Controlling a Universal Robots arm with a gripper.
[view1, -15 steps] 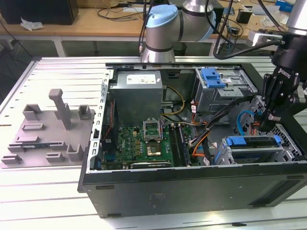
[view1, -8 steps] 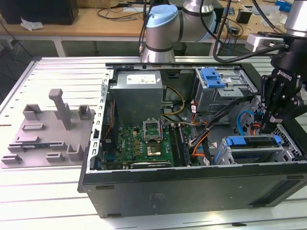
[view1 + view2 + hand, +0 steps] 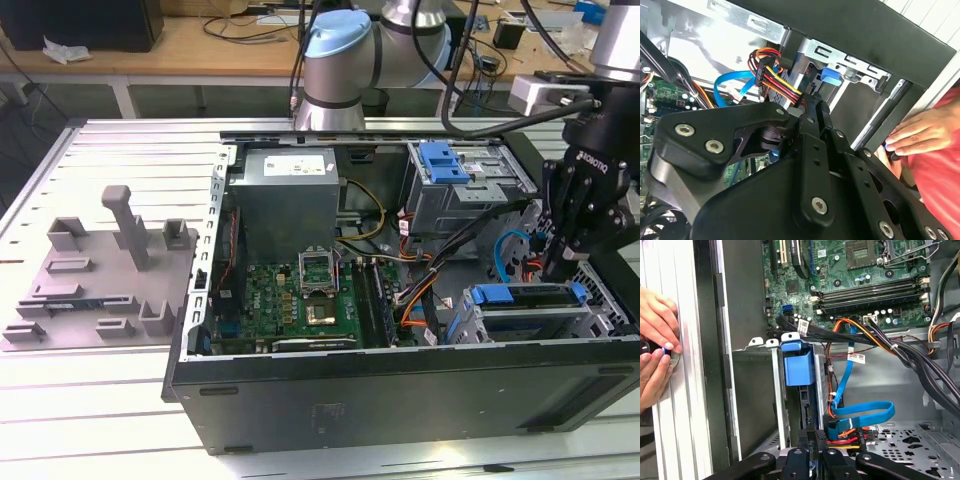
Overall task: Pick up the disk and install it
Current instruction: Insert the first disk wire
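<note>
Over the slotted-in disk (image 3: 528, 297), the gripper (image 3: 560, 265) hangs — fingers nearly together, holding something thin.

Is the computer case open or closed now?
Open: the computer case has no side cover, so the circuit board and cables inside show.

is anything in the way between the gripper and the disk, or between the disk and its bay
Nothing visible does. In the exterior view the gripper hangs just above the disk, which looks already seated in its cage. In the first wrist view the blue data cable and the power wires bunch close beside the gripper.
</note>
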